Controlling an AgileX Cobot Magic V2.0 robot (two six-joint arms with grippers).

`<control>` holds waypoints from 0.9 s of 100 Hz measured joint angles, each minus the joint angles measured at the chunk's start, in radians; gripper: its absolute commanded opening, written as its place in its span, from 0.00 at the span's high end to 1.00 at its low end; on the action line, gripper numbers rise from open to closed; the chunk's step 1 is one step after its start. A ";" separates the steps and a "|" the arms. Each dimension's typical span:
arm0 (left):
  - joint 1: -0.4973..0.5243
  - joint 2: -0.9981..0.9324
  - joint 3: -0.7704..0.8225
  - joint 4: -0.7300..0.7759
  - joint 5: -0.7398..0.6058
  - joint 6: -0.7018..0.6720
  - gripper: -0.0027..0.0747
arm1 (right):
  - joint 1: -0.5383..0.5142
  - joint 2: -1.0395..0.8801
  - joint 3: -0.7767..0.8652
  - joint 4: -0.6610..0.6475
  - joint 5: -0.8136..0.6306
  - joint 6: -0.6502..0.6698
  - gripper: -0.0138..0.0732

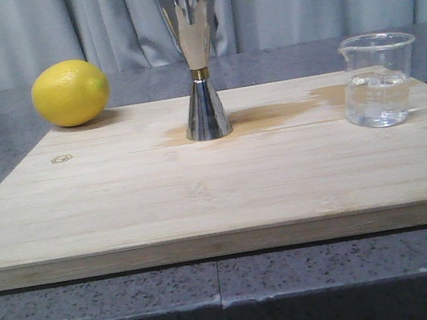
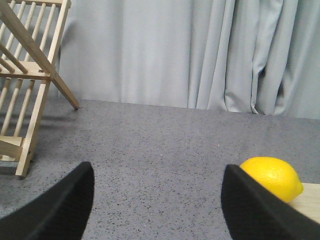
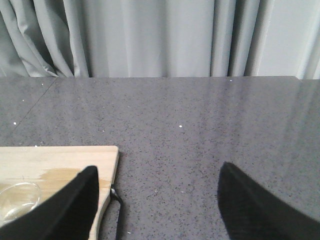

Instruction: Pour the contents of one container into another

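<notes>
1. The small clear glass beaker (image 1: 379,80) with the pouring lip is parked upright near the right end of the pale bamboo cutting board (image 1: 202,194), about half full of clear liquid. Most of its rim can be seen in the right wrist view.
2. The tall shiny steel hourglass jigger (image 1: 198,64) with the gold band at the waist is stood near the board's back middle, well apart from the beaker.
3. Handling-wise, the beaker is probably light but fragile and slippery, so a grip across the mid wall with the lip turned toward the jigger is suggested. The jigger looks narrow-footed and easily tipped, and its mouth is small.
4. The left claw (image 2: 157,200) is spread wide with nothing in it, over bare grey desk (image 2: 165,145). The right claw (image 3: 157,200) is likewise released and empty.
5. A yellow lemon (image 1: 70,93) is sat at the board's back-left corner, out of the pouring path. A wooden slatted rack (image 2: 27,75) is seen off to the side, and a wet-looking stain (image 1: 287,111) is spread between jigger and beaker.
6. Nothing solid is placed between the two containers.
</notes>
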State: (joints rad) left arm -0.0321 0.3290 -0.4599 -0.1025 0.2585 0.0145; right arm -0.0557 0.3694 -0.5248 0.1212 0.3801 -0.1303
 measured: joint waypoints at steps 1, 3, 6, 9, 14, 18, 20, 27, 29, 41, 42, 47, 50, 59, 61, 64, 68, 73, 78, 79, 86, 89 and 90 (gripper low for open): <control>0.000 0.000 0.000 -0.003 0.000 0.000 0.38 | 0.000 0.000 0.000 0.002 0.000 0.000 0.31; 0.000 0.000 0.000 -0.005 0.000 0.000 0.38 | 0.000 0.000 0.000 0.005 -0.002 0.000 0.31; 0.000 0.000 0.000 -0.007 0.000 0.000 0.39 | 0.000 0.000 0.000 0.011 -0.004 0.000 0.31; 0.000 0.000 0.000 -0.007 0.004 0.000 0.40 | 0.000 0.000 0.000 0.015 -0.004 0.000 0.31; 0.000 0.000 0.000 -0.009 0.012 0.000 0.41 | 0.000 0.000 0.000 0.017 -0.004 0.000 0.31; 0.000 0.000 -0.002 -0.011 0.026 0.000 0.41 | 0.000 0.001 0.000 0.019 -0.001 0.000 0.31; 0.000 0.000 -0.006 -0.011 0.031 0.000 0.41 | 0.000 0.002 -0.002 0.019 0.006 0.000 0.31; 0.000 0.003 -0.026 -0.013 0.072 0.000 0.41 | 0.000 0.009 -0.012 0.022 0.034 0.000 0.31; 0.000 0.004 -0.032 -0.013 0.087 0.000 0.41 | 0.000 0.015 -0.018 0.021 0.045 0.000 0.31; 0.000 0.037 -0.112 -0.013 0.201 0.008 0.41 | 0.000 0.054 -0.061 0.021 0.107 0.000 0.29; 0.000 0.040 -0.117 -0.013 0.216 0.011 0.41 | 0.000 0.060 -0.067 0.023 0.110 0.000 0.29; 0.000 0.064 -0.152 -0.013 0.271 0.024 0.41 | 0.000 0.082 -0.086 0.023 0.133 0.000 0.25; 0.000 0.084 -0.172 -0.013 0.302 0.037 0.41 | 0.000 0.094 -0.097 0.023 0.147 0.000 0.23; 0.000 0.139 -0.231 -0.034 0.390 0.086 0.41 | 0.000 0.134 -0.126 0.023 0.180 0.000 0.15; 0.000 0.147 -0.243 -0.041 0.406 0.096 0.41 | 0.000 0.143 -0.132 0.023 0.185 0.000 0.14; 0.000 0.168 -0.257 -0.063 0.423 0.125 0.41 | 0.000 0.156 -0.140 0.023 0.200 0.000 0.13; 0.000 0.188 -0.275 -0.099 0.442 0.158 0.40 | 0.000 0.174 -0.149 0.023 0.214 0.000 0.12; 0.000 0.219 -0.291 -0.152 0.456 0.221 0.40 | 0.000 0.194 -0.161 0.023 0.236 0.000 0.12; 0.000 0.245 -0.299 -0.216 0.461 0.289 0.40 | 0.000 0.214 -0.168 0.023 0.257 0.000 0.12; 0.000 0.249 -0.301 -0.226 0.462 0.300 0.40 | 0.000 0.217 -0.171 0.023 0.260 0.000 0.12; 0.000 0.287 -0.305 -0.333 0.464 0.412 0.40 | 0.000 0.245 -0.175 0.023 0.277 0.000 0.12; 0.000 0.303 -0.305 -0.391 0.464 0.458 0.41 | 0.000 0.253 -0.175 0.023 0.282 0.000 0.12; 0.000 0.311 -0.305 -0.403 0.464 0.482 0.41 | 0.000 0.255 -0.175 0.023 0.285 0.000 0.12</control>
State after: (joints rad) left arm -0.0321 0.6397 -0.7647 -0.5052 0.7227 0.4968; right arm -0.0557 0.6245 -0.6995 0.1441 0.6650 -0.1303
